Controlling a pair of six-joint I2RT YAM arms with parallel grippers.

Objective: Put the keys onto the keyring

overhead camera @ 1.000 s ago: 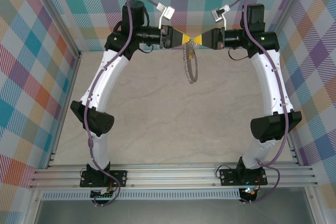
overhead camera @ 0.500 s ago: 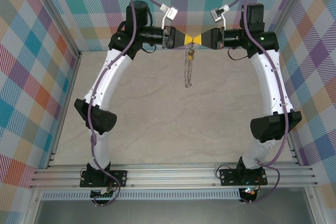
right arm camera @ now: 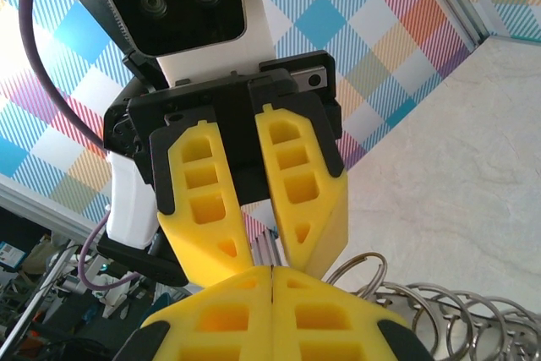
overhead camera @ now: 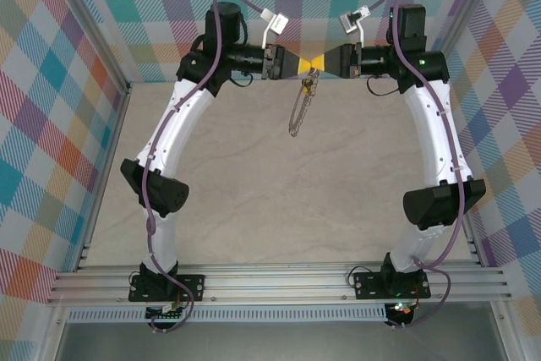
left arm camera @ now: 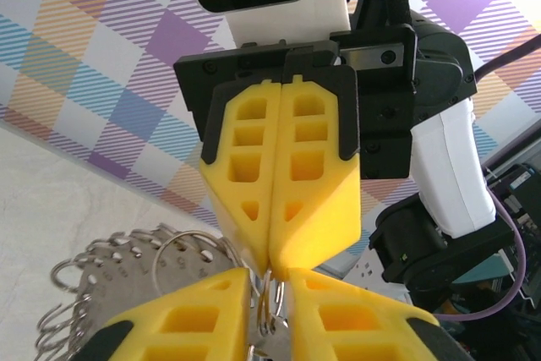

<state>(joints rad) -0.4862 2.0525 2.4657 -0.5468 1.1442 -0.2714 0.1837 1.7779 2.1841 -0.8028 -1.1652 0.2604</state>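
Right pincer (left arm camera: pixel 270 251) is pinching fully shut, apparently on the thin top wire of the keyring (left arm camera: pixel 101 272). Left pincer (right arm camera: pixel 272 251) is standing a sliver apart with metal in the gap (gripping or not, can't tell). Keyring is hanging just below the touching tips, with the key (overhead camera: pixel 310 82) dangling right under them. Probably the threading step: right should be holding dead steady while left is making tiny moves, since the floppy ring is liable to swing. Both arms are reaching inward, pincers pointing nose to nose.
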